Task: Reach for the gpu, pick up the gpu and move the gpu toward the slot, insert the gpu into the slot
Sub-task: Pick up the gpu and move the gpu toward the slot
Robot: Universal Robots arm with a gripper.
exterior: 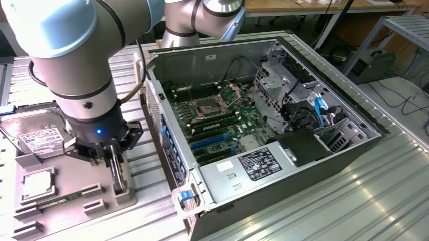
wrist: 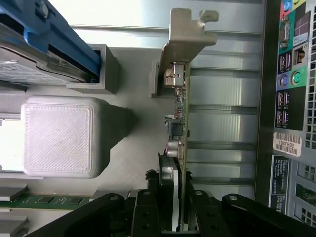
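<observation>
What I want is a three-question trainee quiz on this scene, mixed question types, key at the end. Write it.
1. True or false: the gpu is already seated in a slot inside the computer case.
2. Which thing is the hand nearest to? A) the hard drive B) the gpu C) the processor chip
3. Fill in: in the exterior view, the computer case lies on the ___ of the grey fixture tray.
Key: 1 false, the gpu stands on edge in the grey fixture tray, outside the computer case. 2 B. 3 right.
</observation>
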